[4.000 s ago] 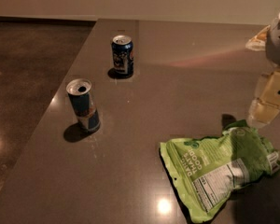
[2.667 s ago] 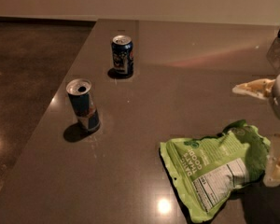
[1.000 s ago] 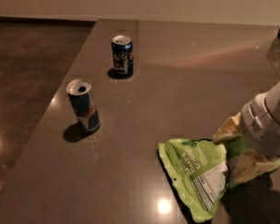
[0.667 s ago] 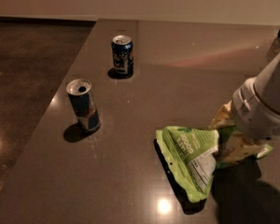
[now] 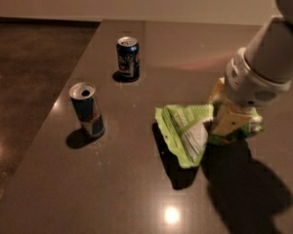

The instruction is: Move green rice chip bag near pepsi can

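The green rice chip bag (image 5: 183, 129) is crumpled and hangs a little above the table, with its shadow under it, right of centre. My gripper (image 5: 221, 115) comes in from the upper right and is shut on the bag's right end. The pepsi can (image 5: 128, 57), short and dark blue, stands upright at the back of the table, up and to the left of the bag and well apart from it.
A taller blue-and-silver can (image 5: 87, 110) stands upright near the table's left edge (image 5: 49, 116), left of the bag. Dark floor (image 5: 24, 72) lies beyond that edge. My arm (image 5: 266, 57) fills the upper right.
My gripper came down onto the bag's right end, closed on it and lifted it. The bag has bunched up and shifted left towards the cans. Both cans have stayed put.
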